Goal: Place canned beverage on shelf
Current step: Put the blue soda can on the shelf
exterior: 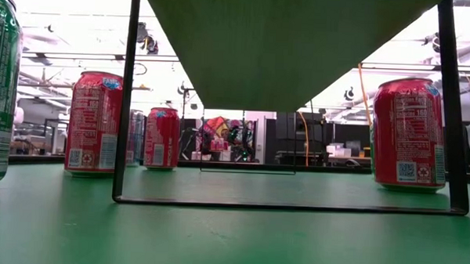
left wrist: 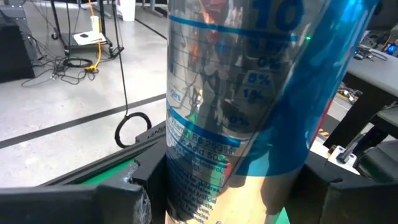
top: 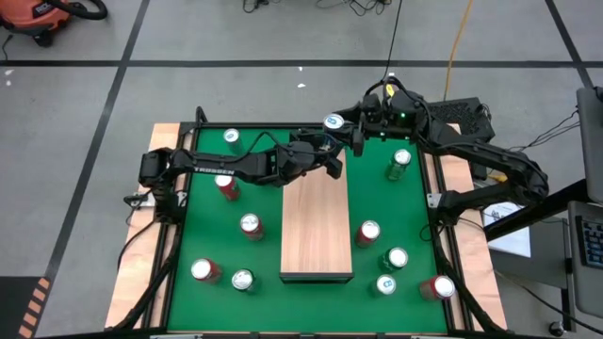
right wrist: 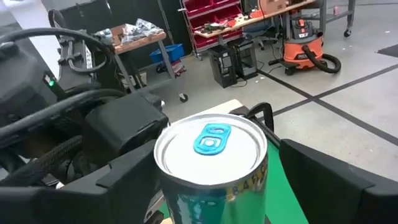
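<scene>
A silver and blue can [top: 332, 122] with a blue pull tab [right wrist: 211, 138] hangs upright in the air over the far end of the shelf [top: 317, 226], a pale wooden block on black wire legs [exterior: 126, 105]. My left gripper [top: 332, 153] reaches in from the table's left and is shut on the can. My right gripper [top: 352, 132] comes from the right at the can's upper part. It is open, and its fingers [right wrist: 336, 180] stand on either side of the can with a gap showing. The low view shows the shelf's underside [exterior: 285, 40], not the held can. My left gripper pinches the can's side wall [left wrist: 205, 186], below its middle, between its two fingers [left wrist: 134, 199]. They come in about level from the table's left. The can is lifted clear of the shelf, top end up.
Several red and green cans stand on the green table around the shelf: a red can [top: 226, 186] and a green can [top: 243, 280] on the left, a green can [top: 400, 158] and a red can [top: 367, 231] on the right. A black frame [top: 198, 118] edges the table.
</scene>
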